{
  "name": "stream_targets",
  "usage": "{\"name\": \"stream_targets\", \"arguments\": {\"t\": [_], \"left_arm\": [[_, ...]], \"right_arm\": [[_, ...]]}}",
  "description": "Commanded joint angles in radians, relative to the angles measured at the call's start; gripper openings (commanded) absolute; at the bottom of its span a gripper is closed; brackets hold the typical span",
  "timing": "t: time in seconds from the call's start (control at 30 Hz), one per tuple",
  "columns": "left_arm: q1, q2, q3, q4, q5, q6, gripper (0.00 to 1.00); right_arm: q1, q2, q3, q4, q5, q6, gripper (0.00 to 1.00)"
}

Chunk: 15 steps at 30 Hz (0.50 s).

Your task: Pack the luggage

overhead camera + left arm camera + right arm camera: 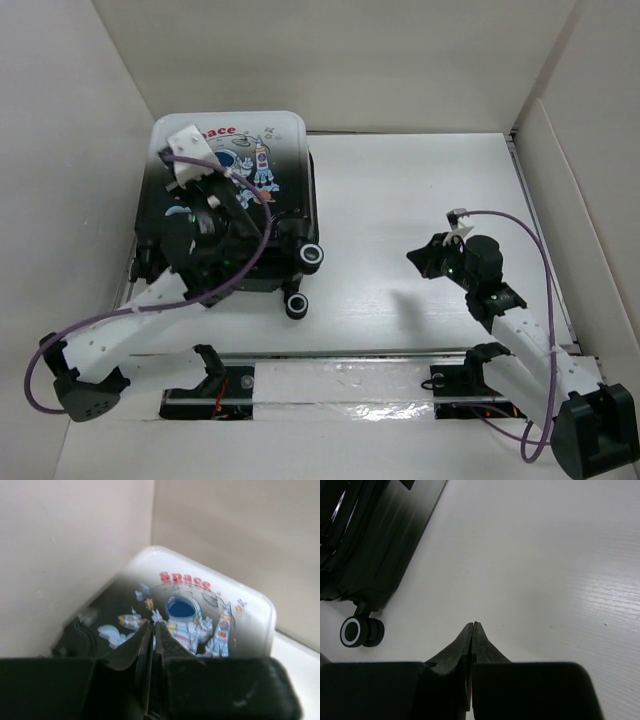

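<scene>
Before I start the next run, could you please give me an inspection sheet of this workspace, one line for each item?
Surface: white table, no spill seen.
Job's things: luggage lies flat at the left, looks closed, astronaut shell up; two wheels show at its near right corner.
Clutter: nothing seen.
Grippers: left gripper shut, empty, over the luggage shell; contact cannot be told. Right gripper shut, empty, over the table, apart from the luggage.
Cables: both purple; left cable runs along its arm and arcs above the luggage, right cable loops beside its arm.
Surroundings: plain beige walls at back, left and right.
</scene>
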<state>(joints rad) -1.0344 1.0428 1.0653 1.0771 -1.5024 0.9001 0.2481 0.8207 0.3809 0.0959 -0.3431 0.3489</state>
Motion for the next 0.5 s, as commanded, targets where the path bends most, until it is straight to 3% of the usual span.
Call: {"name": "stream_targets", "arguments": {"t": [0.0,0.03,0.07,0.1,0.13,0.2,0.27,0.3,0.37,0.47], "left_arm": [[0.112,0.016,0.277,-0.851,0.112,-0.695,0.03],[0.184,0.051,0.383,-1.131,0.220,-0.941,0.03],[0.464,0.145,0.494,-1.369,0.572,-1.110,0.03],[0.646,0.195,0.622,-1.564,0.801,-1.177,0.03],[0.788,0.239,0.654,-1.620,0.967,-1.252,0.00],[0.981,0.299,0.626,-1.642,1.076,-1.280,0.00],[1.058,0.274,0.560,-1.579,1.116,-1.270,0.00],[1.180,0.270,0.509,-1.538,1.213,-1.273,0.01],[1.296,0.296,0.477,-1.514,1.319,-1.284,0.01],[1.370,0.370,0.461,-1.528,1.262,-1.256,0.00]], "right_arm": [[0.029,-0.003,0.059,0.024,0.081,-0.030,0.00],[0.030,-0.003,0.059,0.024,0.082,-0.028,0.00],[0.039,-0.003,0.059,0.024,0.084,-0.027,0.00],[0.039,-0.003,0.059,0.024,0.084,-0.028,0.00],[0.039,-0.002,0.059,0.024,0.082,-0.028,0.00],[0.039,-0.003,0.061,0.021,0.078,-0.031,0.00],[0.039,-0.009,0.058,0.027,0.082,-0.025,0.00],[0.048,-0.009,0.058,0.028,0.081,-0.024,0.00],[0.048,-0.005,0.056,0.037,0.072,-0.024,0.00],[0.048,0.011,0.059,0.038,0.062,-0.025,0.00]]}}
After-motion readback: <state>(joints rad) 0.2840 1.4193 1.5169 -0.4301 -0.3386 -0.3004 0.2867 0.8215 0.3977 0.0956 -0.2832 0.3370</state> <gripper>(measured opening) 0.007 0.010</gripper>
